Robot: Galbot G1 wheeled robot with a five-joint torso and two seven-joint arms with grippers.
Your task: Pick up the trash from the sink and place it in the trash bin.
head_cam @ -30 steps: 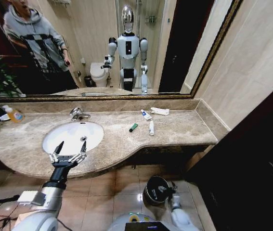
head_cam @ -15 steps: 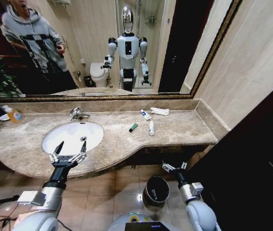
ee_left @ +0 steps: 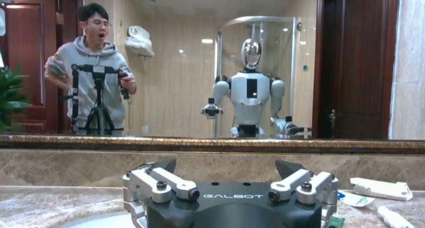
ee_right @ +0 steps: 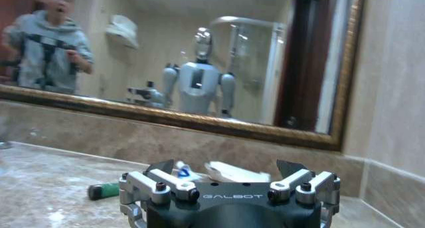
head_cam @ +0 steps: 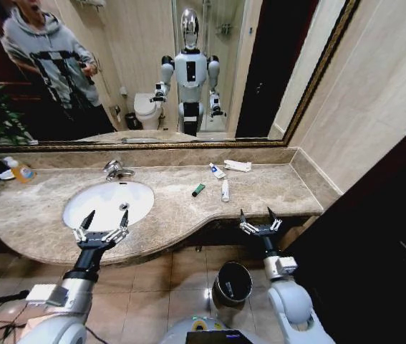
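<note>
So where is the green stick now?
In the head view the green stick lies on the marble counter, right of the sink, just left of a white tube.

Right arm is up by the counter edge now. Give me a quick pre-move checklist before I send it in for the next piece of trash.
1. Right end effector open and empty: ok; it sits at the counter's front edge, not yet over the items.
2. Left end effector open, out of the way: ok; it is over the near rim of the sink.
3. Trash on the counter: ok; green stick, white tube, second tube and flat white packet lie apart.
4. Trash bin on the floor, mouth open: ok.
5. Bin contents: cannot tell.
</note>
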